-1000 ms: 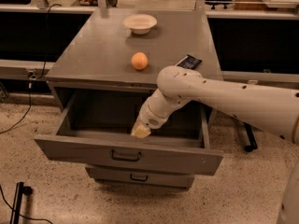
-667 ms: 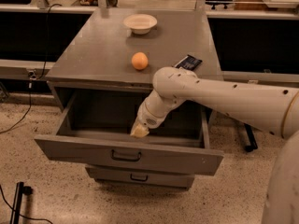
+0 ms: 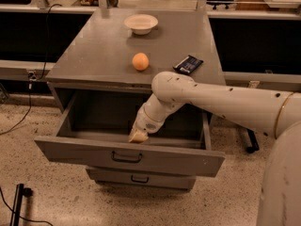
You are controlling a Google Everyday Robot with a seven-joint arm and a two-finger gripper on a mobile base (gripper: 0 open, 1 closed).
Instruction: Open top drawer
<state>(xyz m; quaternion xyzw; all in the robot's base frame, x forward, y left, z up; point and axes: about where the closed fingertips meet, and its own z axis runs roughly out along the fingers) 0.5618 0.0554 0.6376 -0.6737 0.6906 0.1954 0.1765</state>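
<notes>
The top drawer (image 3: 127, 157) is a wide grey metal drawer with a small dark bail handle (image 3: 126, 157) at the centre of its front. It stands pulled far out from the grey cabinet, its deep box showing nothing inside. My white arm reaches in from the right and bends down into the drawer. My gripper (image 3: 138, 135) sits just behind the top edge of the drawer front, above the handle.
A narrower grey drawer (image 3: 139, 178) below sticks out slightly. On the cabinet top (image 3: 94, 55) lie an orange (image 3: 140, 61), a white bowl (image 3: 141, 23) and a dark packet (image 3: 188, 64). Dark counters flank the cabinet. A cable runs on the speckled floor at left.
The arm and gripper have shifted slightly to the left along the drawer front. The drawer stays pulled out as before.
</notes>
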